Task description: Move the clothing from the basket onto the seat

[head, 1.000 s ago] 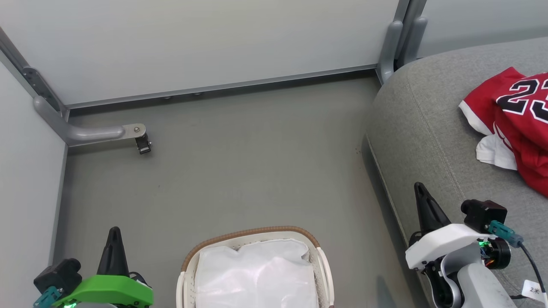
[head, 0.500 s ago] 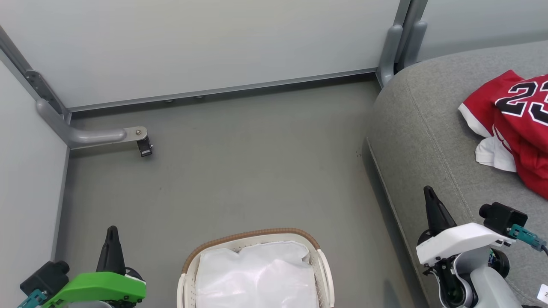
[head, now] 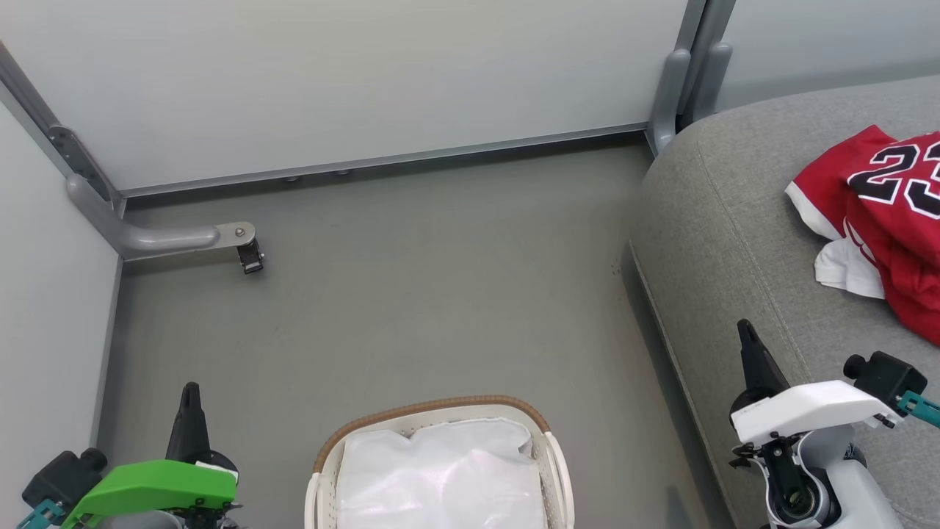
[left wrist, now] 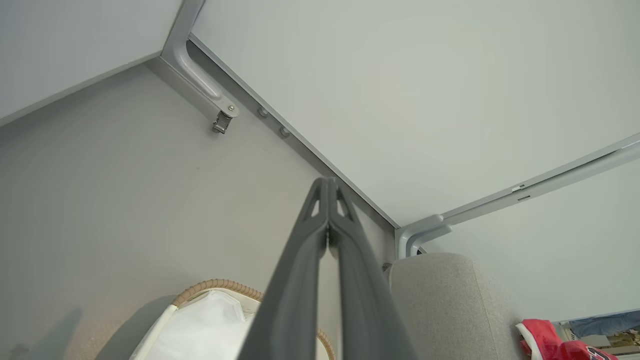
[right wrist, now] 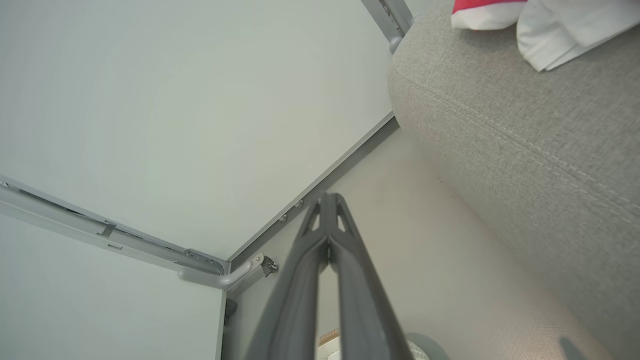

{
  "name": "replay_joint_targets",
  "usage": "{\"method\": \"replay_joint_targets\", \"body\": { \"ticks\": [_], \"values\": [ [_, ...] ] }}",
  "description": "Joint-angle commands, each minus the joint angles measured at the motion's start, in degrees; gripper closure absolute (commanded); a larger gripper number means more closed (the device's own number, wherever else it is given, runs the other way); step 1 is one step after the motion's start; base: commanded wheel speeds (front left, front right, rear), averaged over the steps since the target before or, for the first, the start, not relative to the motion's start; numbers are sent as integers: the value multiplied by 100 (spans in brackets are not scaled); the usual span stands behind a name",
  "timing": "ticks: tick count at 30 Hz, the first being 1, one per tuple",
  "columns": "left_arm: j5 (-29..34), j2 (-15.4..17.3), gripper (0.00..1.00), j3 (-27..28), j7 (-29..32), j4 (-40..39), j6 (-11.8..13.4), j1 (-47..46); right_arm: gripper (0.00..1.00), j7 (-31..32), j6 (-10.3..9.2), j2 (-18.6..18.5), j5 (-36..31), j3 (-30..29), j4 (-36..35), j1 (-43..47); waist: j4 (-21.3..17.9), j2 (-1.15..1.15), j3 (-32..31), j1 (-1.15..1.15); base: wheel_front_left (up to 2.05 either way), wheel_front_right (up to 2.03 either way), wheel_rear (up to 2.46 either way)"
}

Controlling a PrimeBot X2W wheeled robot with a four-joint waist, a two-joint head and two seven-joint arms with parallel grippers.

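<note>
Since the earlier frames the whole head view has slid a little, so the camera has moved. Within it, the right gripper (head: 745,332) now sits a little further toward the right edge, and the left gripper (head: 189,391) has drifted a little toward the left edge.

The seat (head: 727,220) takes up the right side of the head view. It is a broad grey woven cushion with a rounded corner and a stitched seam running down its near edge.

The basket (head: 433,408) stands on the grey floor (head: 411,294) at the bottom centre, well apart from the seat. It is white perforated plastic with a brown woven rim, and a plain white sheet (head: 440,477) lies inside it. No red fabric shows in the part of the basket that is in view.

The clothing (head: 881,220) lies on the seat near the right edge of the view. It is a bright red crumpled heap with white trim, and the black, white-edged "23" faces up.

The right gripper hangs over the front edge of the seat, apart from the clothing. In its wrist view the two fingers are pressed together at the tips with nothing between them. The left gripper hovers above the floor to the left of the basket. Its fingers are likewise closed tip to tip and empty.
</note>
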Motion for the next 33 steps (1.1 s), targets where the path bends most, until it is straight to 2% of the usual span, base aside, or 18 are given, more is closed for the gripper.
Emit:
{"method": "replay_joint_targets", "body": {
  "ticks": [1, 33],
  "values": [
    [-181, 17, 100, 20, 41, -94, 1, -160, 100, 42, -2, -33, 217, -40, -94, 34, 2, 0, -8, 0, 0, 0, 0],
    [-2017, -5, 100, 91, 545, -273, 2, -259, 100, 548, -4, -46, 2248, -293, -277, 188, 26, 0, -151, 0, 0, 0, 0]
  ]
}}
